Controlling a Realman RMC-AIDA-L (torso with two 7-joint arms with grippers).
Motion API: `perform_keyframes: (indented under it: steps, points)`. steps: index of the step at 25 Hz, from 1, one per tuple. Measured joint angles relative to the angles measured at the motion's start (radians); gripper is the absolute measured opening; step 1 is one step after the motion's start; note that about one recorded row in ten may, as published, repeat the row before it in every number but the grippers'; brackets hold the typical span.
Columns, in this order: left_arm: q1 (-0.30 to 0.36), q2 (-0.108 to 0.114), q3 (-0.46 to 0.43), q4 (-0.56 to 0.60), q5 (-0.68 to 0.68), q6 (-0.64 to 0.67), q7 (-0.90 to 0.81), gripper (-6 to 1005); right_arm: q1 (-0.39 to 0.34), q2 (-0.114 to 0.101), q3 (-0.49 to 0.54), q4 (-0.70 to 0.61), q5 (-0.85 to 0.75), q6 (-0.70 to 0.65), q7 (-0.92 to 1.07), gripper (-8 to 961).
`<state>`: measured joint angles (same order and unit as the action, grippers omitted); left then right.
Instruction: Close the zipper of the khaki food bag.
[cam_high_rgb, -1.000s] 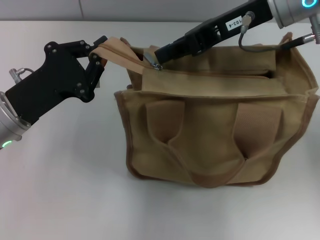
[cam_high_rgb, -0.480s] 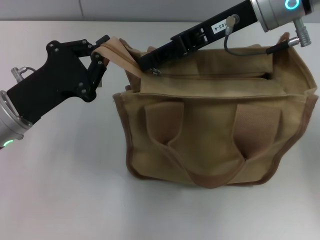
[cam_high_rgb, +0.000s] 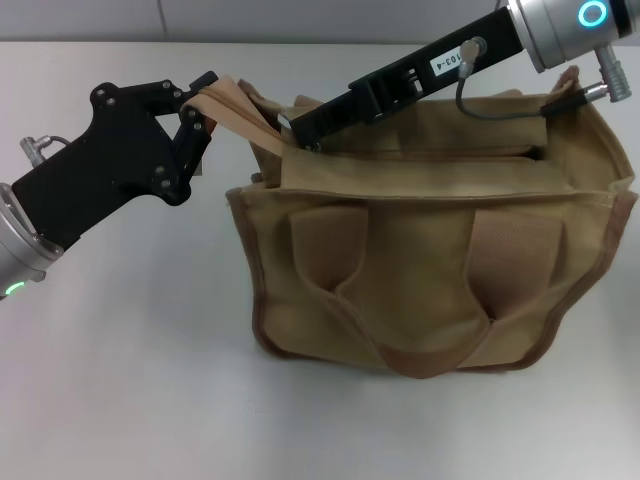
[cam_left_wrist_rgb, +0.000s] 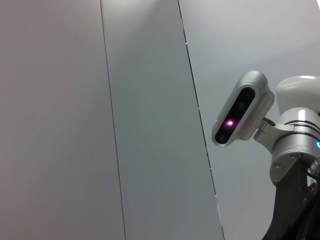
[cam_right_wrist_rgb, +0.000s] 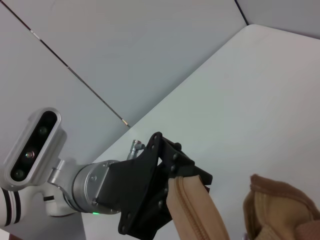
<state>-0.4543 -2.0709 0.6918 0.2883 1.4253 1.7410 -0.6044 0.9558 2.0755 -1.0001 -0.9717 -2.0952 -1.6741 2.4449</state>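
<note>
The khaki food bag stands upright on the white table, one handle hanging down its front. Its zipper runs along the top and looks drawn together over its visible length. My left gripper is shut on the khaki end tab that sticks out past the bag's left end, holding it raised and taut. My right gripper reaches in from the upper right with its tip at the zipper's left end, closing on a small shiny pull. In the right wrist view, the left gripper clamps that tab.
White table lies bare to the left and in front of the bag. A grey panelled wall stands behind. The left wrist view shows only the wall, the right wrist camera and part of the right arm.
The right gripper shifted a little left at the zipper's left end, then eased back slightly right. The left gripper has kept hold of the end tab without moving.
</note>
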Motion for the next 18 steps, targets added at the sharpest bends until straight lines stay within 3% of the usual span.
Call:
perform_keyframes:
  steps: [4,10,18]
  points:
    - [0.0,0.0,0.0,0.0,0.0,0.0,0.0,72,-0.015,0.0,0.001,-0.015,0.001,-0.001,-0.003,166]
    - [0.0,0.0,0.0,0.0,0.0,-0.001,0.0,73,-0.046,0.0,0.009,-0.061,0.017,-0.003,-0.007,11]
    - [0.002,0.0,-0.002,0.0,0.0,-0.004,0.0,75,-0.089,-0.007,0.012,-0.093,0.065,-0.013,-0.025,3]
